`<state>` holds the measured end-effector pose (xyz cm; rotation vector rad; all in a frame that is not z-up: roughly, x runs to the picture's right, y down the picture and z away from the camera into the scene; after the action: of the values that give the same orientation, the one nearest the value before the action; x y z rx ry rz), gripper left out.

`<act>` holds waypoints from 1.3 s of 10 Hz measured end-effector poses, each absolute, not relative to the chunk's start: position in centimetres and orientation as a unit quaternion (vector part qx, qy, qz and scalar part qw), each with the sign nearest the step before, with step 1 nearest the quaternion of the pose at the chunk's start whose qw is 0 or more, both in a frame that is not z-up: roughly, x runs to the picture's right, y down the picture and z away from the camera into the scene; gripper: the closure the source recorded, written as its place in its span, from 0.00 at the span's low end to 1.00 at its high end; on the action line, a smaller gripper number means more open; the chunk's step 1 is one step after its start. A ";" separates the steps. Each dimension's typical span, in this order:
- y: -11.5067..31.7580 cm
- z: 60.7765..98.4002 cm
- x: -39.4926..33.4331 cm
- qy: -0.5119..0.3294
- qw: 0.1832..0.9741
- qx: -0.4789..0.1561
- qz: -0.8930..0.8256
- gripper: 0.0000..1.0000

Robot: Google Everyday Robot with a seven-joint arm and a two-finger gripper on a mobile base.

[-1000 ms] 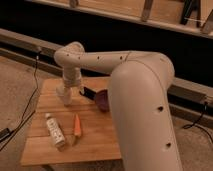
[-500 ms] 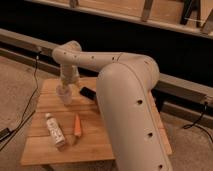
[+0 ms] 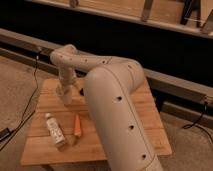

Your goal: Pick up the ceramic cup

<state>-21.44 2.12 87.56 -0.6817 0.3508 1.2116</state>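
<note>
Smooth cream gripper [image 3: 64,90] is down on the small, pale, tapered ceramic cup [image 3: 66,98] at the far left of the slatted wooden table [image 3: 40,107]. Whether it grips, I cannot tell. A white labelled bottle [image 3: 54,131] and an orange cone-shaped carrot [image 3: 77,126] lie nearer.

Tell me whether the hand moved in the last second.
Yes. The hand moved across and down, over the back left of the table; the thick arm link swung nearer the bottle.

Dim warm light; tool [image 3: 65,94] over table [image 3: 42,147]
</note>
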 end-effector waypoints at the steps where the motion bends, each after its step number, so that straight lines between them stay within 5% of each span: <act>1: 2.3 88.0 -21.5 0.162 0.755 -0.313 0.553 0.37; 7: 2.3 88.3 -22.7 0.150 0.763 -0.327 0.537 0.98; 13: 0.0 85.1 -22.7 0.145 0.730 -0.355 0.566 1.00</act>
<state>-22.75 0.02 85.06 -0.7824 0.3198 1.2462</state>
